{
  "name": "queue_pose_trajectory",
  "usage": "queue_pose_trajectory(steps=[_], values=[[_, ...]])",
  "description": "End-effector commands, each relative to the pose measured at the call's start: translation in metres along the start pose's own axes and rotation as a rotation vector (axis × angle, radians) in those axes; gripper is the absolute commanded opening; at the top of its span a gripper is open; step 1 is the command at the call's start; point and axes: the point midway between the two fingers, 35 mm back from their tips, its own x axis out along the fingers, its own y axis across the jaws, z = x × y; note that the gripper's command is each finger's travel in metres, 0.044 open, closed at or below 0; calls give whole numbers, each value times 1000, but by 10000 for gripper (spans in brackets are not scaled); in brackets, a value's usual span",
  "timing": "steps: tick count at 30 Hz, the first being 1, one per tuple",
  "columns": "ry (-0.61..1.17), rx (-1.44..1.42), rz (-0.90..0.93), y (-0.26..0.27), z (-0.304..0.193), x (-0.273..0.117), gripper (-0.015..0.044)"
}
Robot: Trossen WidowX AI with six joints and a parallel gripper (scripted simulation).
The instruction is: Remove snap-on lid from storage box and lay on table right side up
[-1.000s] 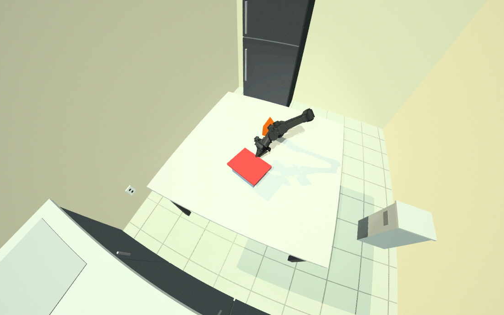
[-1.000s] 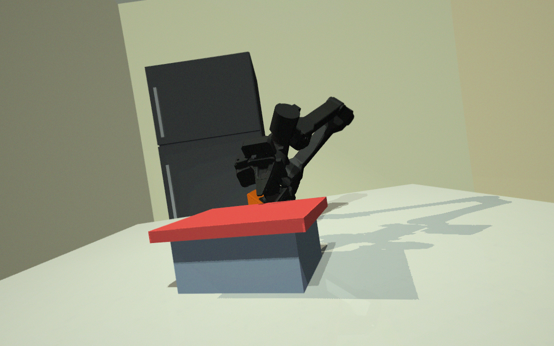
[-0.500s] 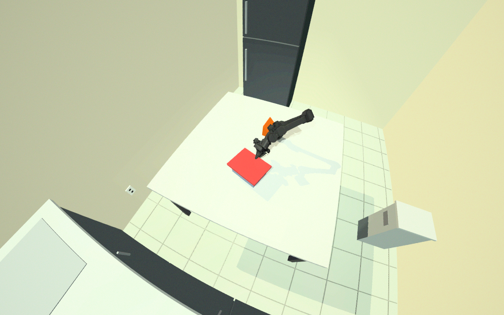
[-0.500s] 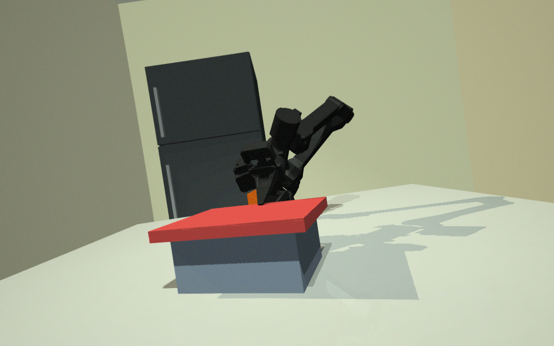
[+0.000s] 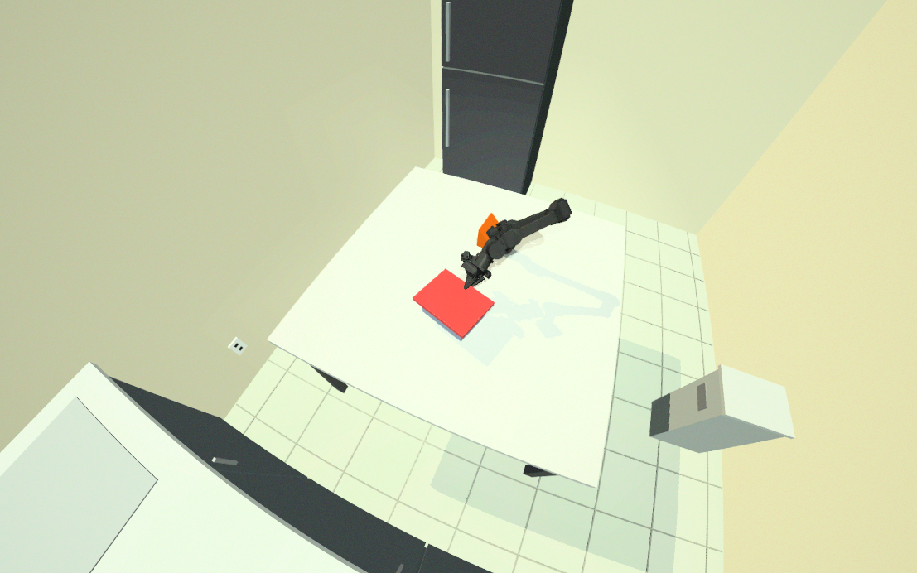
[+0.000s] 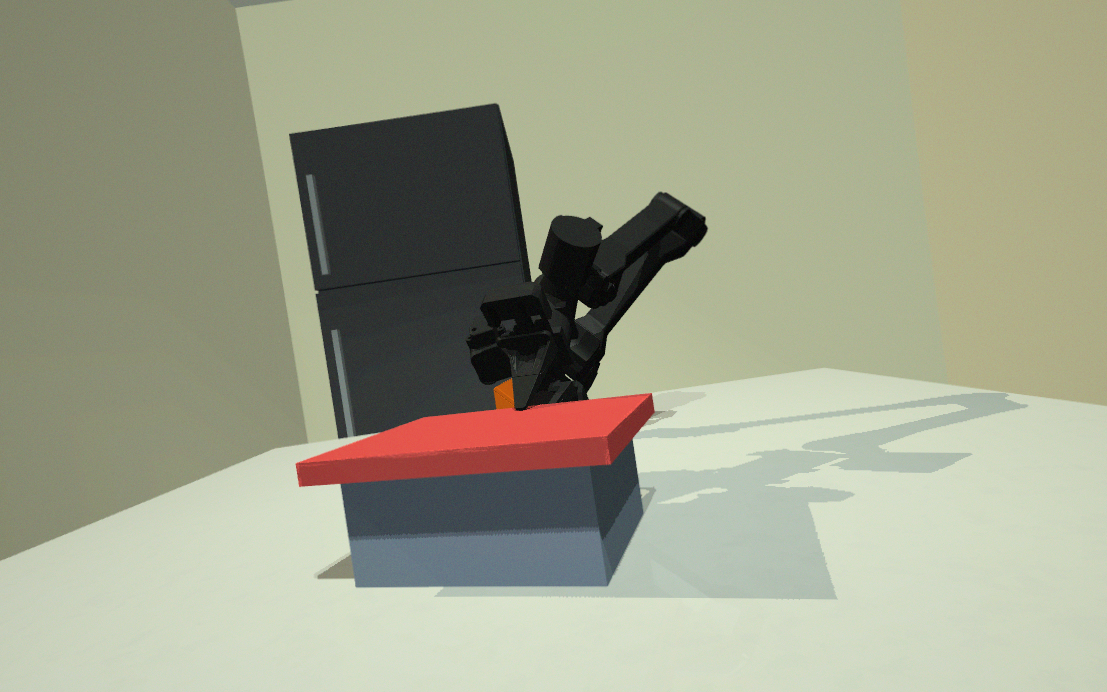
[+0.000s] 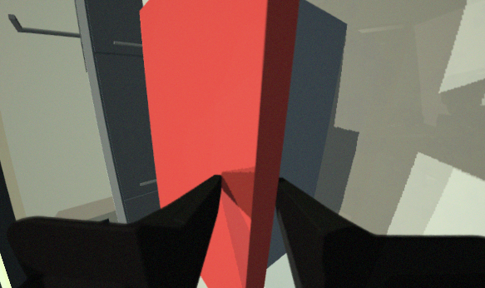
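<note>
The red lid (image 5: 451, 302) (image 6: 471, 434) (image 7: 207, 104) sits on top of the blue-grey storage box (image 6: 479, 559) (image 7: 319, 83) and overhangs its walls. The box stands on the white table (image 5: 518, 398) (image 6: 196, 636). My gripper (image 5: 468, 286) (image 6: 531, 406) (image 7: 248, 183) is shut on the lid's edge at the side nearest the arm. In the wrist view one finger is at the lid's top face and the other is below its rim, beside the box wall. In the exterior view the lower finger is hidden behind the lid.
An orange block-like object (image 5: 485, 231) (image 6: 503, 394) stands on the table beside the arm, behind the box. A dark fridge (image 5: 494, 121) (image 6: 411, 197) stands beyond the table. A dark cabinet with a white top (image 5: 183, 491) is past the table's near left edge.
</note>
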Motion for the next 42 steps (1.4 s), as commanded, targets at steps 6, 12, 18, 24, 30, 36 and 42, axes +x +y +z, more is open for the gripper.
queue_pose_trajectory(steps=[6,12,18,24,30,36,42], values=[[0,0,0,1,0,-1,0],[0,0,0,2,0,-2,0],[0,0,0,3,0,-3,0],[0,0,-1,3,0,-5,0],[0,0,-1,4,0,-5,0],[-1,0,-1,5,0,-6,0],[-1,0,-1,6,0,-7,0]])
